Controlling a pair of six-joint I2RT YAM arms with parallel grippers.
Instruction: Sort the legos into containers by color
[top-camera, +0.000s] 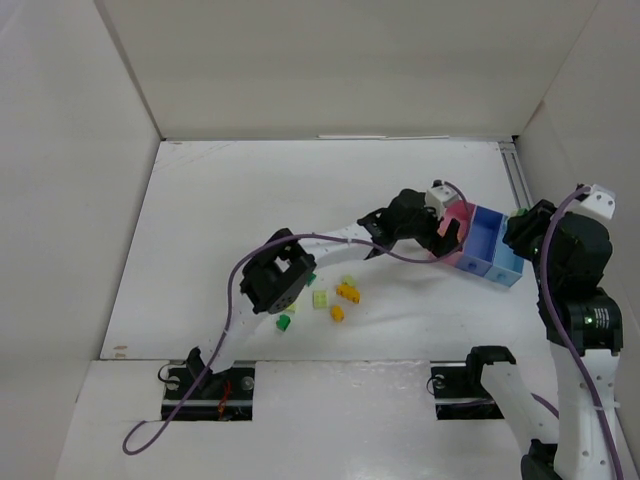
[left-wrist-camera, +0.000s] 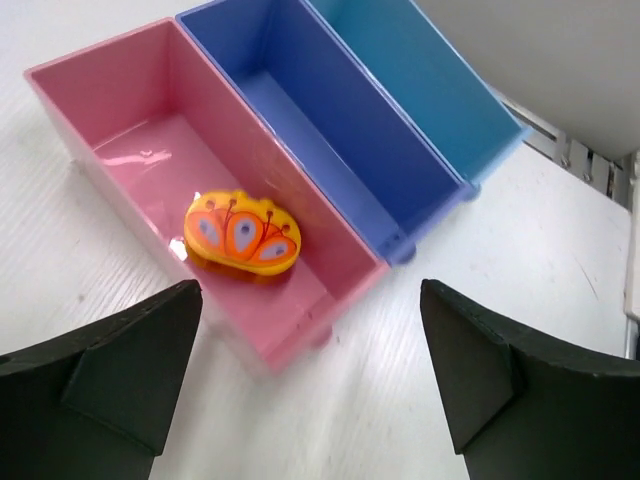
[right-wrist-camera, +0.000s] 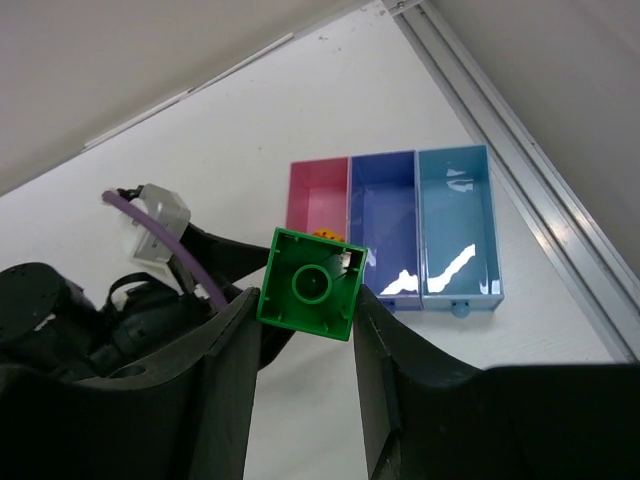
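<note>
Three joined bins stand at the right: pink (top-camera: 462, 232), dark blue (top-camera: 486, 240) and light blue (top-camera: 508, 264). My left gripper (left-wrist-camera: 310, 292) is open and empty, hovering just before the near end of the pink bin (left-wrist-camera: 120, 110). A round orange-yellow piece (left-wrist-camera: 242, 235) lies inside that bin. My right gripper (right-wrist-camera: 305, 300) is shut on a dark green brick (right-wrist-camera: 310, 285), held high above the bins, hollow underside facing the camera. Loose legos lie mid-table: dark green (top-camera: 284, 322), pale yellow-green (top-camera: 320, 298) and orange-yellow (top-camera: 348, 292).
The left arm's forearm (top-camera: 330, 240) stretches across the table just behind the loose legos. The dark blue bin (left-wrist-camera: 320, 120) and light blue bin (left-wrist-camera: 420, 90) show nothing inside. A metal rail (right-wrist-camera: 520, 170) runs along the right wall. White walls enclose the table.
</note>
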